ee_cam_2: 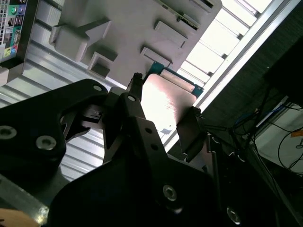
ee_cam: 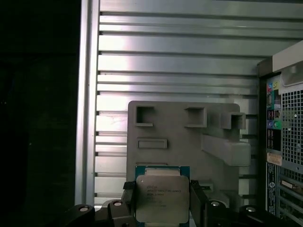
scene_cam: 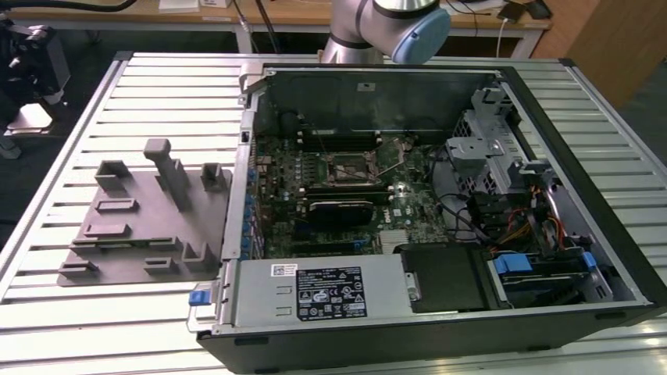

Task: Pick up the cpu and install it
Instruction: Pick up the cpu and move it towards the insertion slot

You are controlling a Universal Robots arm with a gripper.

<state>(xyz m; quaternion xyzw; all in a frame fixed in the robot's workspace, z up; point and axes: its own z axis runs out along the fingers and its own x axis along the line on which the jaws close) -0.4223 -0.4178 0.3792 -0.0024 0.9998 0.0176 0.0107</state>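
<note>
Jaws clamp the cpu point(ee_cam: 162, 196) by opposite edges, gripper point(ee_cam: 162, 189) holding it near the grey fixture plate point(ee_cam: 180, 142).

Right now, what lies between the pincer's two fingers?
The cpu: the pincer has a finger on each of two opposite edges, in the first wrist view.

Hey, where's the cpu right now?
In the first wrist view the cpu is clamped between the fingers of the gripper, with the grey fixture plate and the slatted metal table behind it.
</note>
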